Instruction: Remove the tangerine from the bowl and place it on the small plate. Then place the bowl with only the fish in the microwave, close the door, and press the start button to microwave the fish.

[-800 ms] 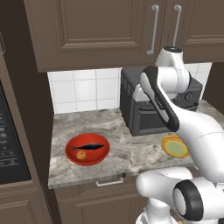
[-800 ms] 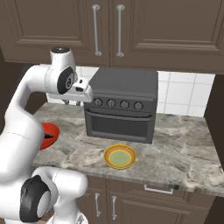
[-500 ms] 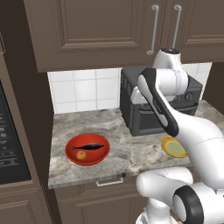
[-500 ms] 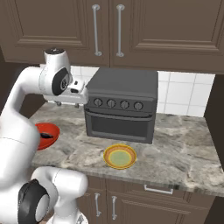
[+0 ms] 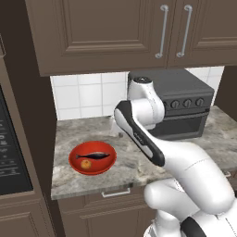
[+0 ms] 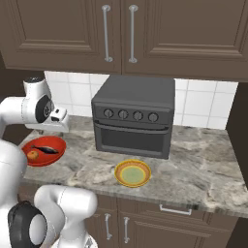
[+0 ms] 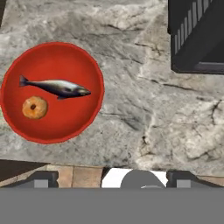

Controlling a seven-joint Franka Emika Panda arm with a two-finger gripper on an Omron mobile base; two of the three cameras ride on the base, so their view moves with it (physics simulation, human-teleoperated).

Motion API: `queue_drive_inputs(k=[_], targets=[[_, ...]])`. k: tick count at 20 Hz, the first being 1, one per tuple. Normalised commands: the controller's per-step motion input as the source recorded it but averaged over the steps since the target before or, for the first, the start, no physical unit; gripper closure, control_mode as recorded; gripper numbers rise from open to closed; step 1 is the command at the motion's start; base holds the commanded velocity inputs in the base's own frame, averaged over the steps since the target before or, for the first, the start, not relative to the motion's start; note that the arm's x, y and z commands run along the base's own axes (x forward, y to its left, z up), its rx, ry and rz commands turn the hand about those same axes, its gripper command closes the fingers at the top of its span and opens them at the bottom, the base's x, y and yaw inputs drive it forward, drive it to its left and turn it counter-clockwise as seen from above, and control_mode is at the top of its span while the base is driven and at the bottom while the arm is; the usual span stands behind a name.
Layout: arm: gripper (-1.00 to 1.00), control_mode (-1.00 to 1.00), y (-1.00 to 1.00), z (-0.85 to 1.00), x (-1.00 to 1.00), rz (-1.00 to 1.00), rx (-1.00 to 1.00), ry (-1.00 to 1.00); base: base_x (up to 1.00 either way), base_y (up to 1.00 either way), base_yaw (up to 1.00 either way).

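1. You're at a marble counter (image 5: pixel 139 162) beneath dark wood cabinets (image 6: pixel 145 34).
2. Your pincer (image 7: pixel 111 178) hangs high above the counter, pointing straight down, jaws spread wide and holding nothing.
3. The bowl (image 7: pixel 76 120) sits below it, off to the left in the hand view, with the fish (image 7: pixel 57 87) and tangerine (image 7: pixel 34 107) inside.
4. The toaster oven (image 6: pixel 133 121) stands on the pincer's other side; the small plate (image 6: pixel 132 173) lies before it.
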Motion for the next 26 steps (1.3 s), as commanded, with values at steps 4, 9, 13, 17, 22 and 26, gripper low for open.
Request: queue_drive_inputs(k=[4, 9, 13, 17, 22, 26], targets=[[-1.0, -1.0, 0.87, -0.52, 0.11, 0.0, 0.0, 0.12, 0.0, 0.0, 0.0], [-1.0, -1.0, 0.52, -0.28, 0.28, 0.0, 0.0, 0.01, 0.0, 0.0, 0.0], [-1.0, -1.0, 0.4, -0.26, 0.34, 0.0, 0.0, 0.06, 0.0, 0.0, 0.0], [-1.0, -1.0, 0.43, -0.3, 0.31, 0.0, 0.0, 0.04, 0.0, 0.0, 0.0], [-1.0, -1.0, 0.24, -0.2, 0.14, 0.01, 0.0, 0.0, 0.0, 0.0, 0.0], [-1.0, -1.0, 0.15, -0.16, 0.03, 0.0, 0.0, 0.0, 0.0, 0.0, 0.0]])
